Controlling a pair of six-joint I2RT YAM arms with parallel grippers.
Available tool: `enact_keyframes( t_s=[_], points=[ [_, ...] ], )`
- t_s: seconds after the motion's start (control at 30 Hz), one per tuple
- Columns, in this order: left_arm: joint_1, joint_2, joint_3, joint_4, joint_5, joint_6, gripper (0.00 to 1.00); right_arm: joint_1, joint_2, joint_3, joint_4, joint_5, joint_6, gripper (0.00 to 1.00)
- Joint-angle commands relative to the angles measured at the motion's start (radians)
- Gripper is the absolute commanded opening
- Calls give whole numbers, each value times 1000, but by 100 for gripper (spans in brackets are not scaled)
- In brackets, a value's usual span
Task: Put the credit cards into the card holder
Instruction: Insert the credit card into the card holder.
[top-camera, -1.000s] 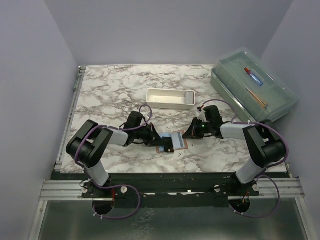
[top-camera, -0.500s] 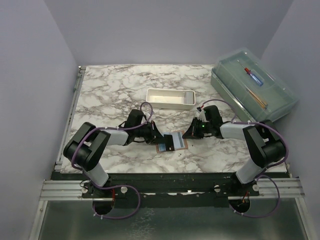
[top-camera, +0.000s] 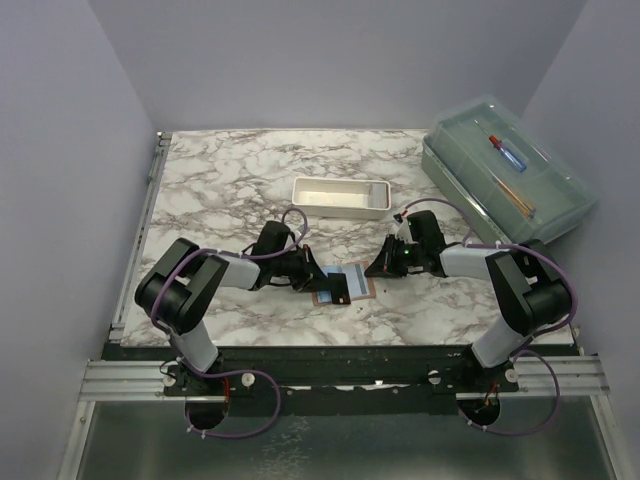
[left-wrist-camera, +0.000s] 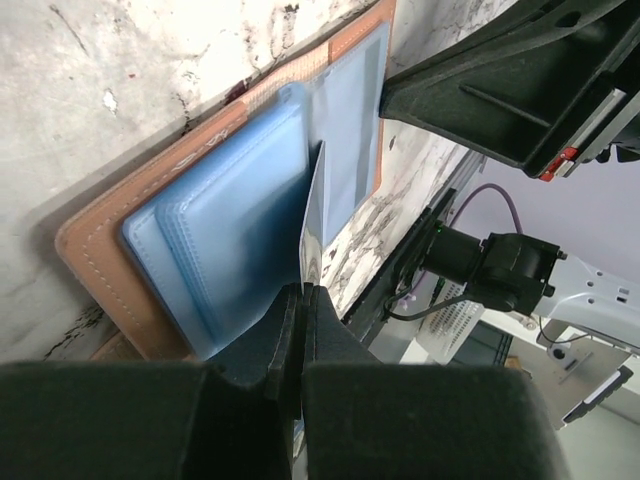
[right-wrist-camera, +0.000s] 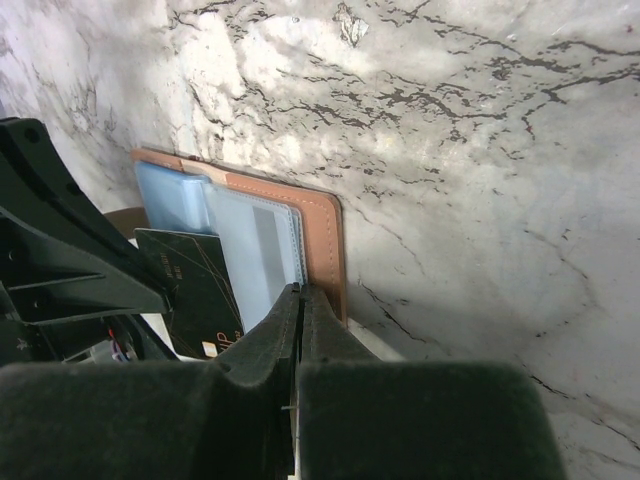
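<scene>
The card holder (top-camera: 356, 274) lies open on the marble table, with a tan border (right-wrist-camera: 322, 232) and blue inside panels (left-wrist-camera: 220, 230). My left gripper (top-camera: 322, 280) (left-wrist-camera: 303, 290) is shut on a credit card (left-wrist-camera: 312, 230), seen edge-on and standing tilted over the fold between the panels. In the right wrist view this card (right-wrist-camera: 190, 290) is black with gold lines and hovers over the holder's left half. My right gripper (top-camera: 372, 270) (right-wrist-camera: 301, 290) is shut, its tips resting on the clear pocket of the right panel, beside the tan edge.
A white rectangular tray (top-camera: 340, 212) stands behind the holder. A large clear lidded box (top-camera: 505, 170) with a red and blue tool inside sits at the back right. The right gripper's black body (left-wrist-camera: 510, 80) looms close over the holder's far side.
The left arm has shifted slightly while its gripper stays over the holder with the card. The right arm has not moved.
</scene>
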Motion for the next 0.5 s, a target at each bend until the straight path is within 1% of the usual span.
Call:
enact_keyframes(
  t_s=[0.0, 0.2, 0.47],
  points=[
    [-3, 30, 4, -19, 0, -3, 0, 1, 26, 13, -30, 34, -27, 0],
    [-3, 24, 13, -76, -27, 23, 0, 1, 23, 12, -32, 32, -29, 0],
    [2, 64, 66, -111, -20, 53, 0, 2, 19, 7, -27, 29, -24, 0]
  ],
)
